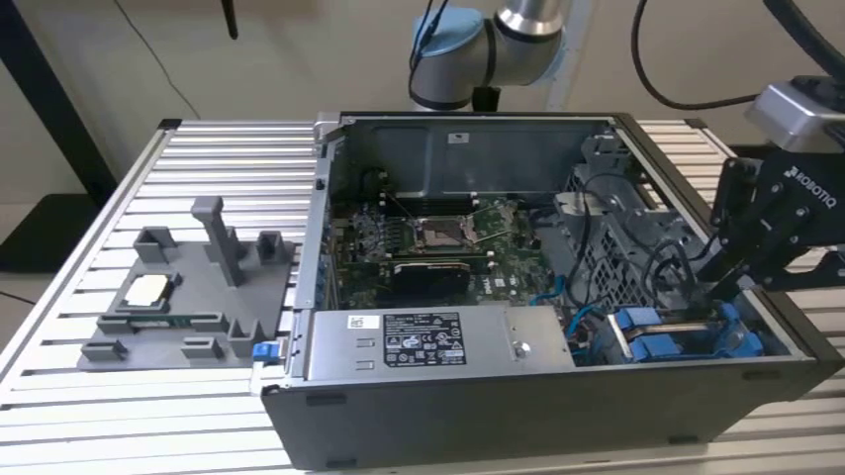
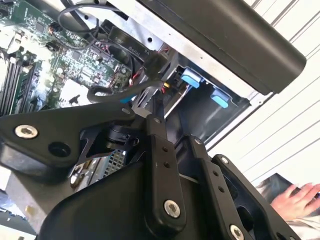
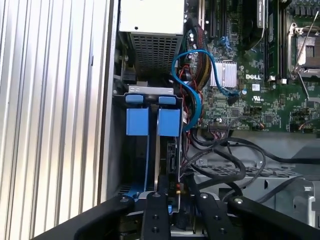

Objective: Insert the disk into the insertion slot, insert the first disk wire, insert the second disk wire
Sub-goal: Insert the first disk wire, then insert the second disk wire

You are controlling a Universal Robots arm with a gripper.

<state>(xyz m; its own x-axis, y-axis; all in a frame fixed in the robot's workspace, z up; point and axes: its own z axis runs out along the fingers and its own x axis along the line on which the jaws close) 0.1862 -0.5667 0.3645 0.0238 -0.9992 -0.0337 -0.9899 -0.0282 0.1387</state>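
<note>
Blue carrier plastic marks the disk [image 3: 168, 122], standing on edge in the insertion slot [image 3: 150, 90] just beside the power-supply box [image 1: 436, 341]. It appears seated, so that its connector edge meets the loose black cables [image 3: 235, 150]. I hold the gripper [image 3: 177, 196] low over the slot, at the end away from that box, to reach a dark wire end, though I cannot tell whether it grips anything.

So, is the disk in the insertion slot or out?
In, it seems: the disk's blue carrier sits down inside the insertion slot in the first wrist view.
</note>
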